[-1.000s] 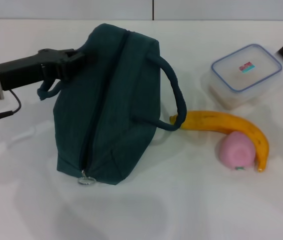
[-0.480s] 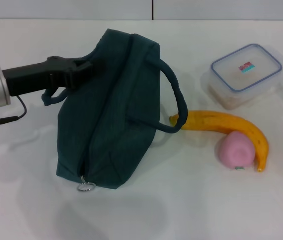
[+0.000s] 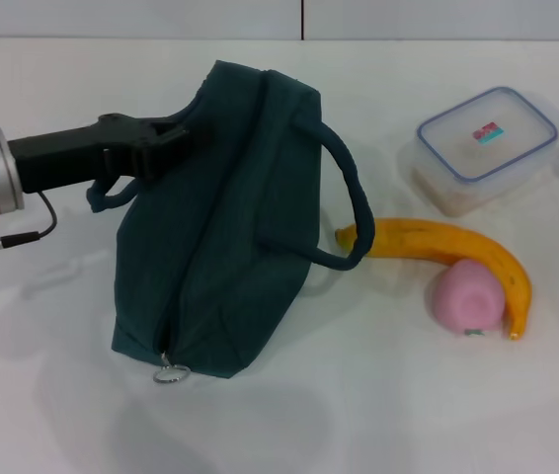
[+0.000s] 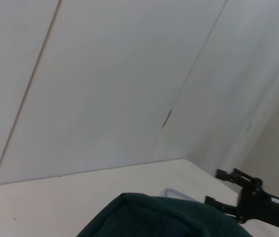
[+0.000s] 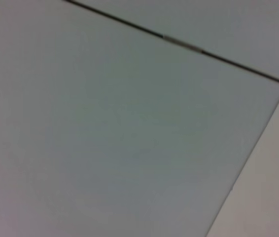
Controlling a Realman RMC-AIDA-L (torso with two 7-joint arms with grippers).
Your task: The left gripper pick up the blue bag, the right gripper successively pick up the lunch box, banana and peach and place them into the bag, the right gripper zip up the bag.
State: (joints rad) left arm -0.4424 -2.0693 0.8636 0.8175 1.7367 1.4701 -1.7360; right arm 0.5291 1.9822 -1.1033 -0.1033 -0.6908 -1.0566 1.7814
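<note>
The blue bag (image 3: pixel 220 227) lies tilted on the white table, its zipper closed and the ring pull (image 3: pixel 170 374) at its near end. My left gripper (image 3: pixel 173 136) comes in from the left and is shut on the bag's upper left edge by one handle. Right of the bag sit the clear lunch box (image 3: pixel 487 143), the banana (image 3: pixel 447 247) and, against it, the pink peach (image 3: pixel 467 296). In the left wrist view the bag's (image 4: pixel 164 219) top shows, and beyond it my right gripper (image 4: pixel 216 186) hangs open above the table, holding nothing.
The bag's second handle (image 3: pixel 349 197) arches over the banana's stem end. A pale wall with dark seams stands behind the table (image 3: pixel 378 415).
My left gripper has pulled the bag's top edge a little to the right. The right arm, seen at the head view's right edge a second ago, has slid almost out of it.
</note>
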